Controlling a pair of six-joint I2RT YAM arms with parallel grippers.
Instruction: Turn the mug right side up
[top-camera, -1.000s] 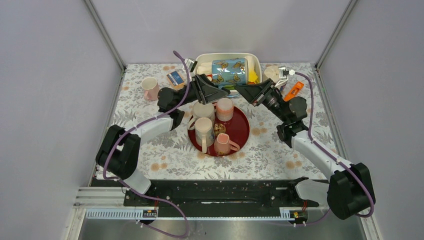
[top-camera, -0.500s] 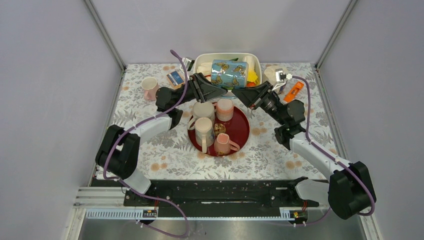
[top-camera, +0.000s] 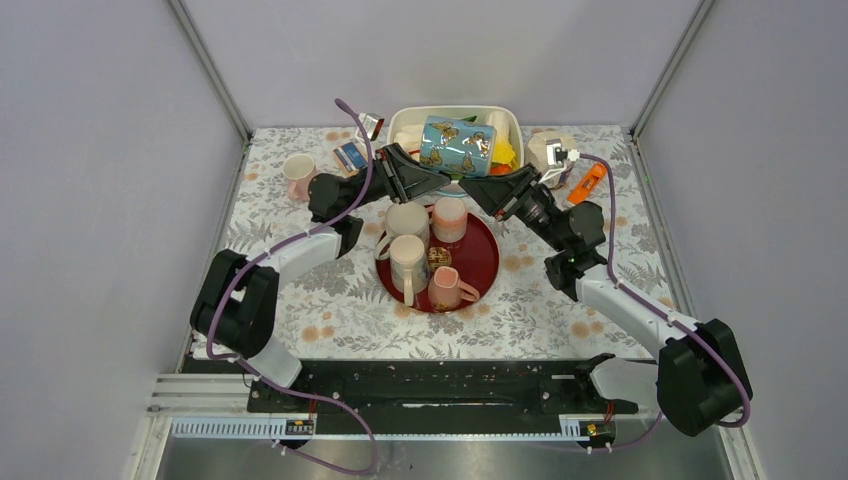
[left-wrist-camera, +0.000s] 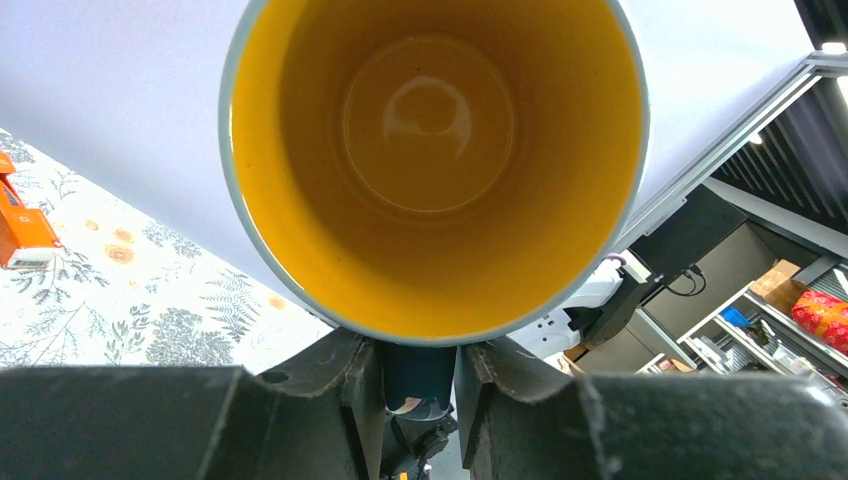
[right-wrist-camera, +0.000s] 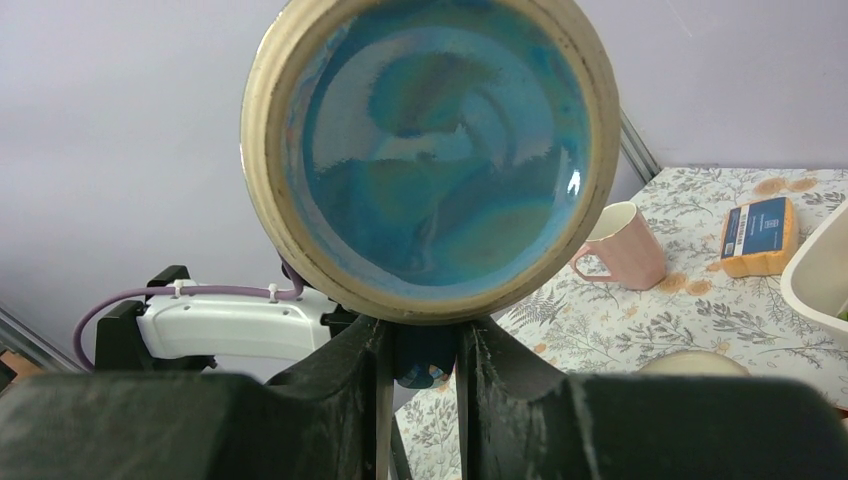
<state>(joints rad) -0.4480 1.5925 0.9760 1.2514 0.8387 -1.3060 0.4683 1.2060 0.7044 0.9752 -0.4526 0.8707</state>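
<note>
Mug (top-camera: 458, 146): hangs clear of the table in the upper centre of the overhead view, just above the white bin (top-camera: 515, 130). Lies on its side, long axis roughly left to right across the frame and slightly tilted. Points its mouth toward frame left, straight at the left gripper (left-wrist-camera: 420, 365). Turns its base toward frame right, at the right gripper (right-wrist-camera: 422, 350). Judged neither inverted nor upright, roughly midway through the turn.

Gripped from both ends. Pinched by the left jaws on a dark blue part just under the rim, probably the handle, though not certain. Clamped by the right jaws on a like blue part below the base. Both claws closed on it, meeting underneath from opposite sides, neither arm nearer than the other.

Coming move judged to hinge on that sideways axis: calls for swinging the mouth up and the base down. Likely requires one arm letting go so the other can rotate. Possible slip on the glaze during such a handover.

Glazed ceramic, cylindrical and smooth. Blue outside with a butterfly print, glossy yellow inside. Mottled blue-green underneath, ringed by a bare cream foot.

Below, at frame centre: round red tray (top-camera: 487, 262) carrying several cream and pink cups. At upper left: lone pink cup (top-camera: 298, 176) on the floral cloth (top-camera: 330, 320). At upper right: small orange item (top-camera: 590, 181), type unclear.
</note>
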